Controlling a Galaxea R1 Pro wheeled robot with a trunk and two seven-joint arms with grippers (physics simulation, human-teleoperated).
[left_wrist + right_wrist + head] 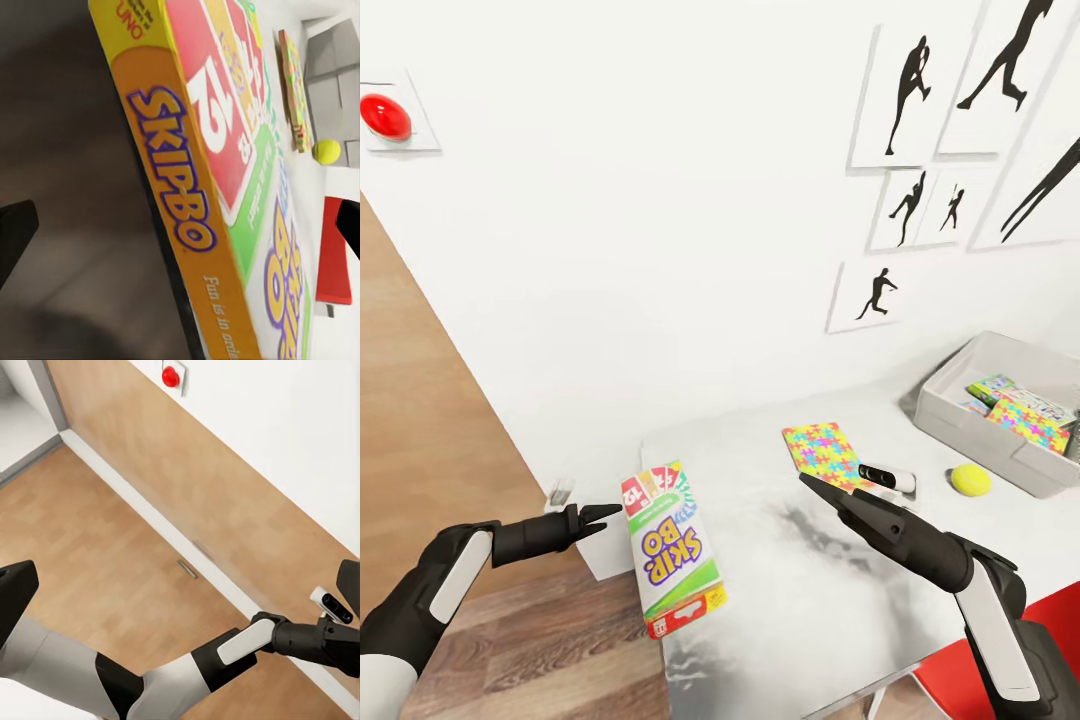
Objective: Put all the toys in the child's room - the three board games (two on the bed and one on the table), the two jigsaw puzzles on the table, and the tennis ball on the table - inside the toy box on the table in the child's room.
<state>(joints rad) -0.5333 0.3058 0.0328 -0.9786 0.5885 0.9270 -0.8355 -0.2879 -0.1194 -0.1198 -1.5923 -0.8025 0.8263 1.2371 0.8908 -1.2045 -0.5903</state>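
Jaws on both arms gape empty; toy box (950,420) holds a jigsaw (1028,422).

The SKIP-BO box (672,548) lies on the table (810,600) at its near-left edge, just right of the left gripper (603,516). A jigsaw (824,452) lies just beyond the right gripper (812,487); the tennis ball (970,480) sits to that gripper's right, before the toy box (960,425), which holds another jigsaw (1028,421).
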